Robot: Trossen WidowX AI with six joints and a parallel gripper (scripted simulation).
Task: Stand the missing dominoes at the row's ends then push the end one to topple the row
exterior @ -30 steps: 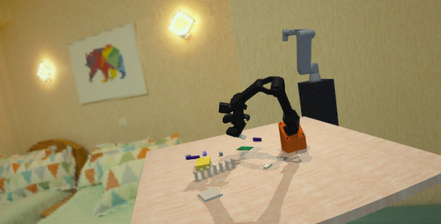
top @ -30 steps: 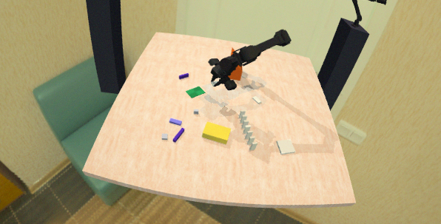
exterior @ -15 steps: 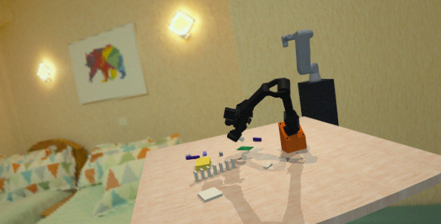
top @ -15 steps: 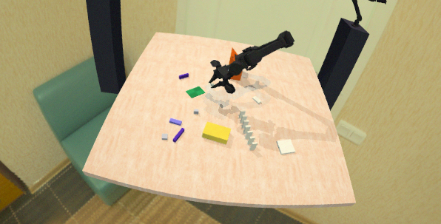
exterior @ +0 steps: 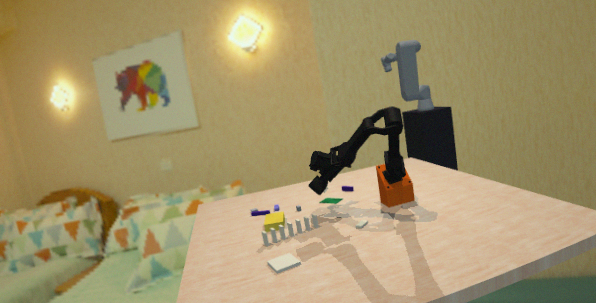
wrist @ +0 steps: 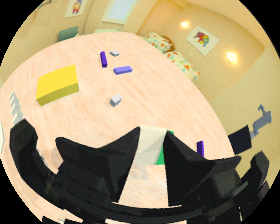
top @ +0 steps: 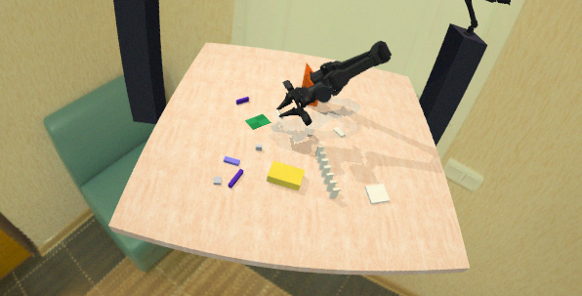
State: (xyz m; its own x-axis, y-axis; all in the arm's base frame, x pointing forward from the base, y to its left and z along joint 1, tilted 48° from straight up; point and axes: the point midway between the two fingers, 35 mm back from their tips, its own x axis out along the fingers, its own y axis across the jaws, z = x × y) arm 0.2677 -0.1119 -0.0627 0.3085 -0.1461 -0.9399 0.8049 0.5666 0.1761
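A row of several pale standing dominoes (top: pixel 326 172) (exterior: pixel 282 231) (wrist: pixel 15 108) runs beside the yellow block, all upright and evenly spaced. My gripper (top: pixel 279 111) (wrist: pixel 152 132) is shut on a white domino (wrist: pixel 150 146). It holds it above the table, near the green patch and away from the row; the arm is tilted outward. In the exterior view the gripper hides most of the held domino. Another white domino (top: pixel 339 132) (exterior: pixel 362 224) lies flat on the table between the row and the arm's base.
A yellow block (top: pixel 286 176) (exterior: pixel 274 221) (wrist: pixel 58 85) lies close to the row. A white square tile (top: pixel 377 194) (exterior: pixel 284 263) is on its other side. A green patch (top: pixel 258 121) (exterior: pixel 331 200), purple bars (top: pixel 235 178) (top: pixel 242 100) (wrist: pixel 104 59) and small grey blocks (top: pixel 259 148) (wrist: pixel 115 100) lie around.
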